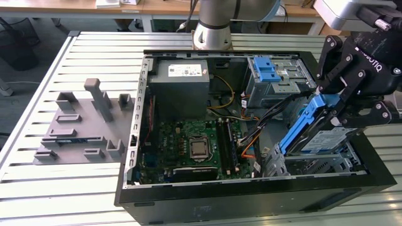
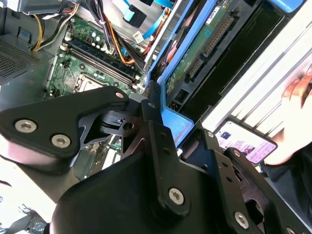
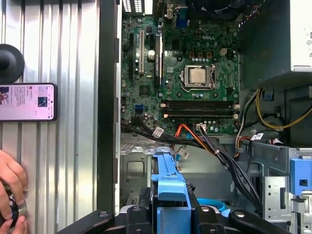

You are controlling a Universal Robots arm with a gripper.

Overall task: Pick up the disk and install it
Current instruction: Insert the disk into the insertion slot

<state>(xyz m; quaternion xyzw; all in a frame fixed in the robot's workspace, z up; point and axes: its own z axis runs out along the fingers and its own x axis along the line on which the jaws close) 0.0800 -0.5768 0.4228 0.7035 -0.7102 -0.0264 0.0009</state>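
In the exterior view the disk (image 1: 319,137), silver with a blue-and-white label and blue side rails, hangs steeply tilted over the metal cage (image 1: 314,165) in the near corner of the open computer case, at that view's right. My gripper (image 1: 344,108) is shut on its upper end. The second wrist view shows the disk's green circuit-board underside (image 2: 204,41), with the gripper (image 2: 178,122) clamped on a blue rail. Its blue rail (image 3: 168,185) rises between the black fingers (image 3: 139,214) in the first wrist view.
Inside the case are the motherboard (image 1: 195,143), the grey power supply (image 1: 182,82), the blue-latched drive bay (image 1: 273,73) and loose cables (image 1: 251,127). A grey fixture plate (image 1: 82,127) lies on the slatted table. A phone (image 3: 27,102) and a person's hand (image 3: 9,187) are beside the case.
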